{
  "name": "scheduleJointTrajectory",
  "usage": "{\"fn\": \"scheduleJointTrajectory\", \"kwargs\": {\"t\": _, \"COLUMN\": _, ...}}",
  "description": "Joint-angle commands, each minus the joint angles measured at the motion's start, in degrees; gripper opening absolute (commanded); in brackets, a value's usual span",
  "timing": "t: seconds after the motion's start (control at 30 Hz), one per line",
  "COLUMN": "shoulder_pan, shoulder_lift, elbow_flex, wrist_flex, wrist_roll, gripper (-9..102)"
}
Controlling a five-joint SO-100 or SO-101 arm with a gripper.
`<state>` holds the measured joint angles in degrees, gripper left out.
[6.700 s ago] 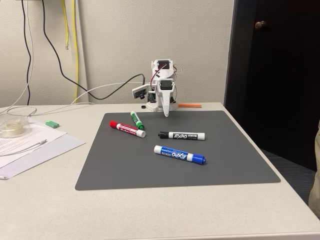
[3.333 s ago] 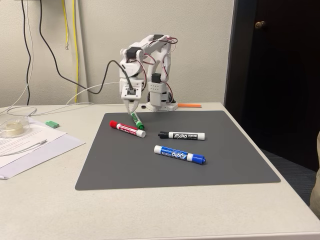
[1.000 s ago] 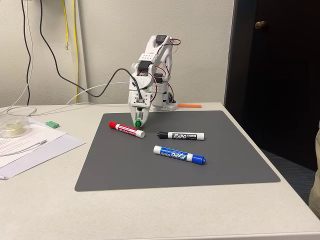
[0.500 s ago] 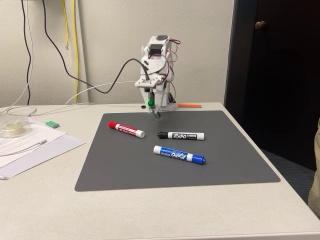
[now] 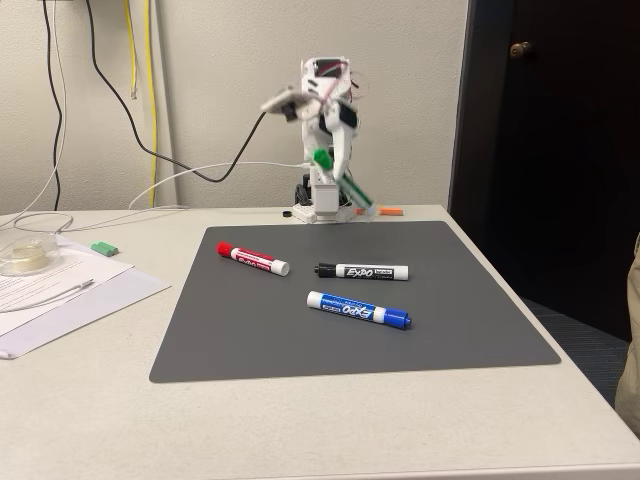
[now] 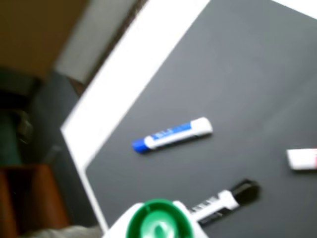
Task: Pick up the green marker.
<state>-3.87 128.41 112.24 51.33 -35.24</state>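
Note:
The green marker [image 5: 350, 188] hangs in the air above the back edge of the grey mat [image 5: 300, 340], tilted, with its green cap [image 5: 321, 157] uppermost. My gripper [image 5: 335, 170] is shut on it, raised high in front of the arm's base, and is blurred by motion. In the wrist view the marker's green cap [image 6: 158, 224] sits at the bottom edge, seen end-on, with the mat [image 6: 237, 74] far below.
Three markers lie on the mat: red [image 5: 253, 258], black [image 5: 363, 271] and blue [image 5: 359, 309]. The wrist view shows the blue marker [image 6: 171, 135] and the black marker [image 6: 225, 201] too. A small green block [image 5: 105, 247], papers and a tape roll [image 5: 25, 255] sit at the left. Cables hang behind.
The gripper came down on the green marker beside the red one, closed on it and lifted it. In the last half second it has risen further and swung right.

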Motion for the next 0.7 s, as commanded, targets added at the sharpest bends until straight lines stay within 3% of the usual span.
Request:
{"fn": "scheduleJointTrajectory", "kwargs": {"t": 0.0, "shoulder_pan": 2.8, "shoulder_lift": 3.1, "elbow_flex": -3.9, "wrist_flex": -4.0, "wrist_roll": 11.2, "gripper": 4}}
{"fn": "scheduleJointTrajectory", "kwargs": {"t": 0.33, "shoulder_pan": 7.0, "shoulder_lift": 6.8, "elbow_flex": -4.7, "wrist_flex": -6.4, "wrist_roll": 31.3, "gripper": 4}}
{"fn": "scheduleJointTrajectory", "kwargs": {"t": 0.67, "shoulder_pan": 10.5, "shoulder_lift": 11.6, "elbow_flex": -3.7, "wrist_flex": -7.3, "wrist_roll": 41.0, "gripper": 4}}
